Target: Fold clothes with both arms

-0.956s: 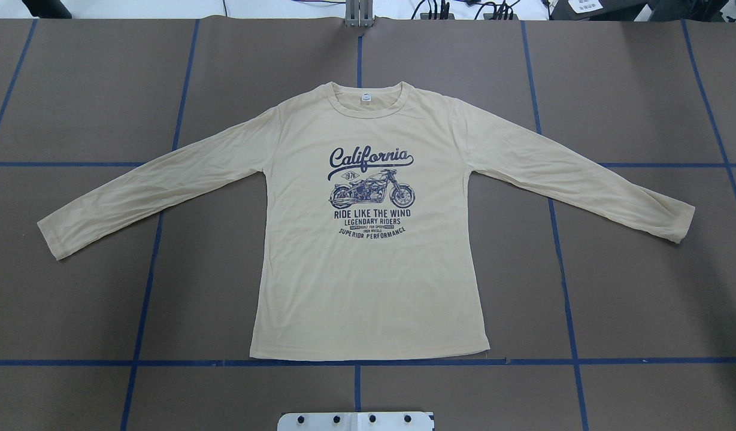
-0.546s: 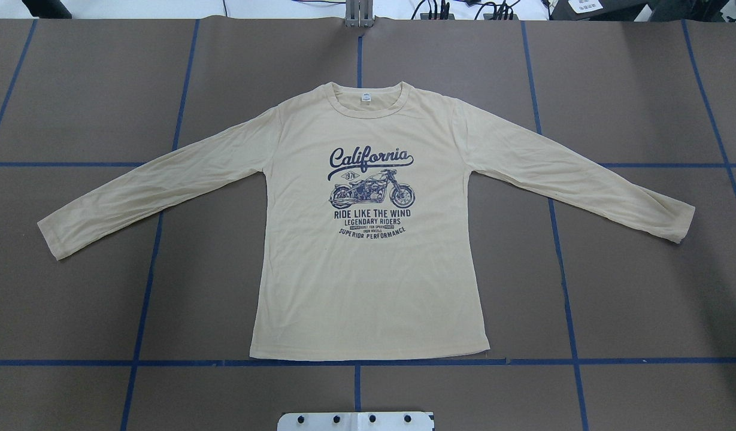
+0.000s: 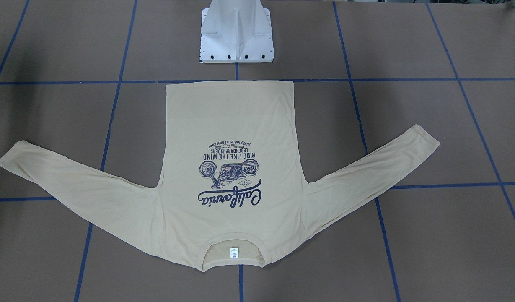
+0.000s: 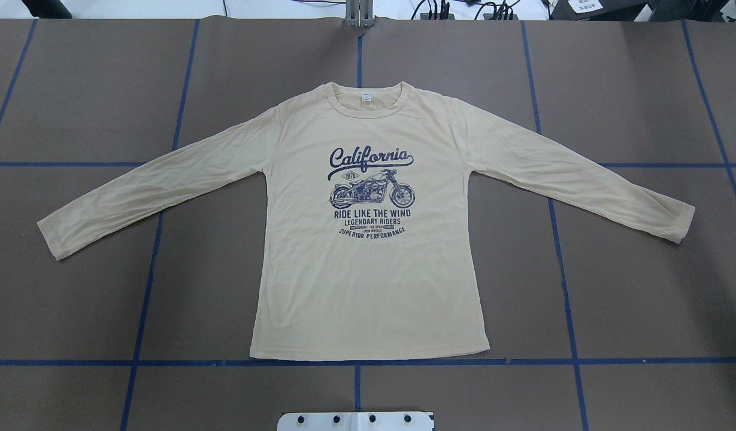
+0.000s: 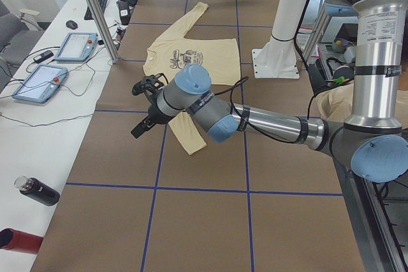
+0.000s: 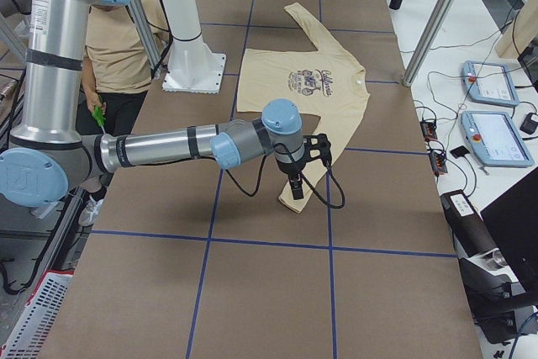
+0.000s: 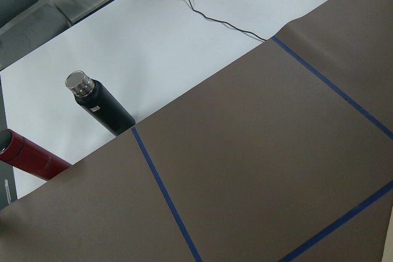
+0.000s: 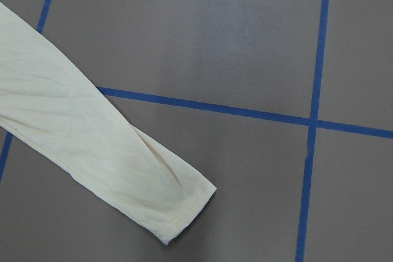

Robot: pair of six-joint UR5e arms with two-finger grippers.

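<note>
Though spread flat, print up, mid brown blue-taped counter (image 4: pixel 74 90), likely handles light, limp and stretchy: pale cream-yellow long-sleeved knit T-shirt (image 4: pixel 368 281). Hovering by sleeve ends: black two-finger left pincer (image 5: pixel 138 132) and right pincer (image 6: pixel 297 192); apart or together, cannot tell. Best pinched at cuff hem (image 8: pixel 184 204), both layers.

T-shirt (image 4: pixel 368 299) print (image 4: pixel 371 193) reads "California" – "RIDE LIKE THE WIND", "LEGENDARY RIDERS", "SUPERIOR PERFORMANCE".
</note>
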